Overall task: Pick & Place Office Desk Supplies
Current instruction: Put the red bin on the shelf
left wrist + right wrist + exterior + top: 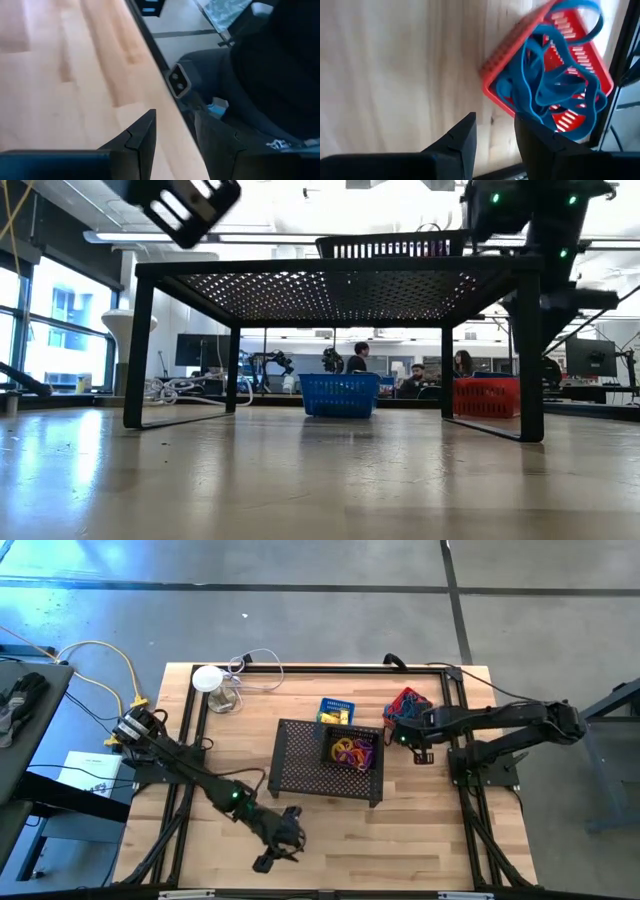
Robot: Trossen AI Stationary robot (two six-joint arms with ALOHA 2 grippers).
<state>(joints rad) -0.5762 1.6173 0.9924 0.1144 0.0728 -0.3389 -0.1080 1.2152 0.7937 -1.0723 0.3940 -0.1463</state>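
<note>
One wooden table [420, 840], busy room beyond

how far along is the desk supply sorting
Partly done, apparently: coloured rings lie on the mesh tray. In hand: nothing; the right pincer hangs near the red basket of blue bands. Left: those bands and the blue basket. Left pincer waits at the front edge.

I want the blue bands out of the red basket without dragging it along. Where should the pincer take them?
Probably from above, on a loop of the blue rubber bands arching clear over the rim of the small red slotted plastic basket; the right pincer already hovers beside it, fingers slightly apart.
</note>
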